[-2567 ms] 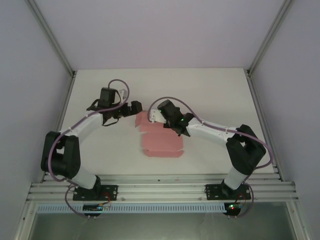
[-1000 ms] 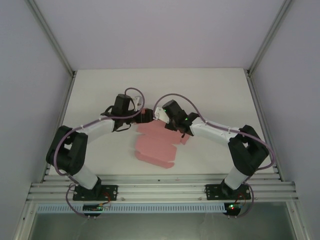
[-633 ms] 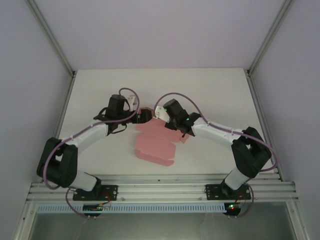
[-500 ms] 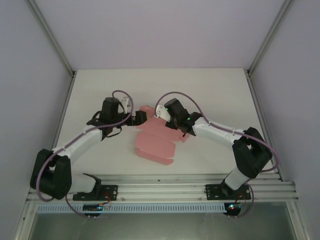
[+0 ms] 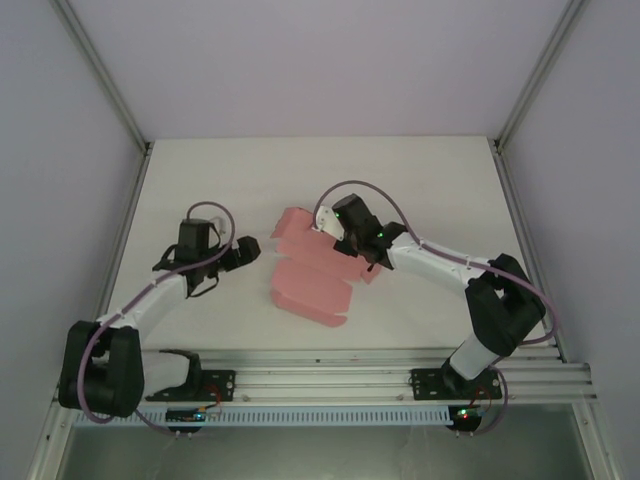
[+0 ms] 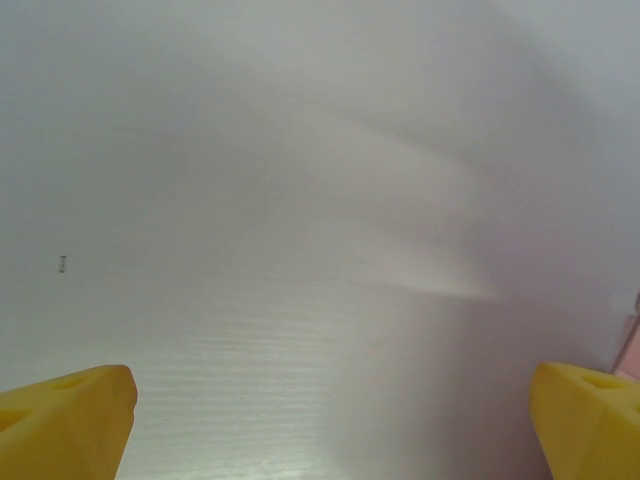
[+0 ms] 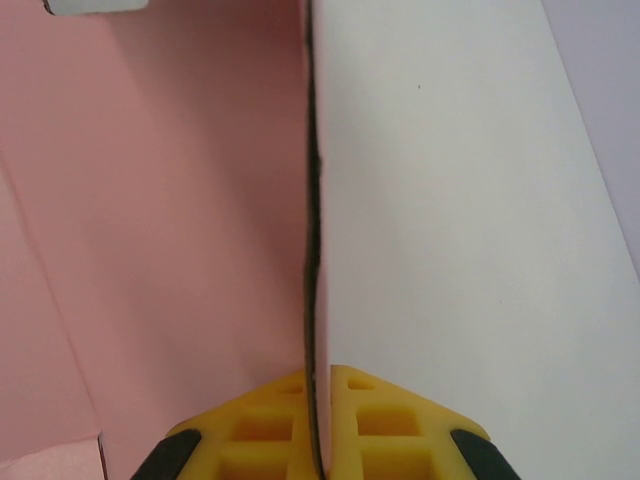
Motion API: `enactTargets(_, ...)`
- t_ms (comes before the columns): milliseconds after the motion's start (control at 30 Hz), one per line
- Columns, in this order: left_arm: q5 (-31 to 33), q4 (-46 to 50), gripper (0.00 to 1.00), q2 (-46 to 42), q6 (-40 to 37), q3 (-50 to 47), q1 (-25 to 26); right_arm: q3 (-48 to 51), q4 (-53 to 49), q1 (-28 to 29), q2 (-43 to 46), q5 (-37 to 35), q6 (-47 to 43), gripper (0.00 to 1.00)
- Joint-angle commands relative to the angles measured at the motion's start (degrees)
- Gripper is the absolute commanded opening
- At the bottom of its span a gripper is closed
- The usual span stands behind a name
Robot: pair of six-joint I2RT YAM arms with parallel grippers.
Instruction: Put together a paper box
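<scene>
The paper box point(image 5: 305, 285) is a flat pale pink card sheet with flaps, lying mid-table. Its far flap point(image 5: 293, 222) is raised off the table. My right gripper point(image 5: 320, 229) is shut on the sheet's far right edge. In the right wrist view the card point(image 7: 150, 230) runs edge-on straight up from between the closed yellow fingers point(image 7: 270, 420) of the right gripper point(image 7: 318, 395). My left gripper point(image 5: 252, 250) stands open to the left of the sheet, clear of it. In the left wrist view the left gripper point(image 6: 330, 400) has nothing but bare table between its wide-apart tips.
The white table point(image 5: 430, 180) has free room behind and on both sides of the sheet. Grey enclosure walls and metal posts point(image 5: 105, 85) bound it. A ribbed aluminium rail point(image 5: 320, 378) runs along the near edge, between the arm bases.
My left arm has drawn back to the left, away from the sheet's far corner. The right gripper has stayed shut on the card and kept its far flap raised; the sheet has turned slightly.
</scene>
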State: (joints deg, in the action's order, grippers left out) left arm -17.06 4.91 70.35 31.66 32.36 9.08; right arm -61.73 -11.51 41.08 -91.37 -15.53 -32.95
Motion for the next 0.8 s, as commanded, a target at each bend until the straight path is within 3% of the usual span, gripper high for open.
enactTargets(0, -4.8, -7.0, 1.0, 3.5, 1.9, -0.8, -0.7, -0.1, 0.5, -0.3, 1.2, 1.1, 1.8, 0.02)
enactTargets(167, -14.9, -23.1, 1.0, 9.5, 4.0, -3.9, -0.6, -0.1, 0.5, -0.4, 1.1, 1.3, 2.4, 0.02)
enactTargets(300, -21.0, -30.0, 0.99, 12.5, 3.4, -4.5, 0.2, -0.1, 0.3, -0.5, 1.4, 1.5, 2.7, 0.02)
enactTargets(467, -24.2, -30.2, 0.99, 14.8, 1.5, -3.8, 1.8, -0.1, 0.4, -0.7, 1.5, 1.6, 3.0, 0.02)
enactTargets(667, -26.8, -31.5, 0.8, 17.5, 0.1, -1.4, 4.6, -0.2, 0.0, -0.6, 1.5, 1.9, 3.4, 0.02)
enactTargets(767, -27.2, -32.7, 0.78, 17.5, -0.3, -0.8, 6.3, -0.3, -0.2, -0.6, 1.2, 1.5, 3.6, 0.02)
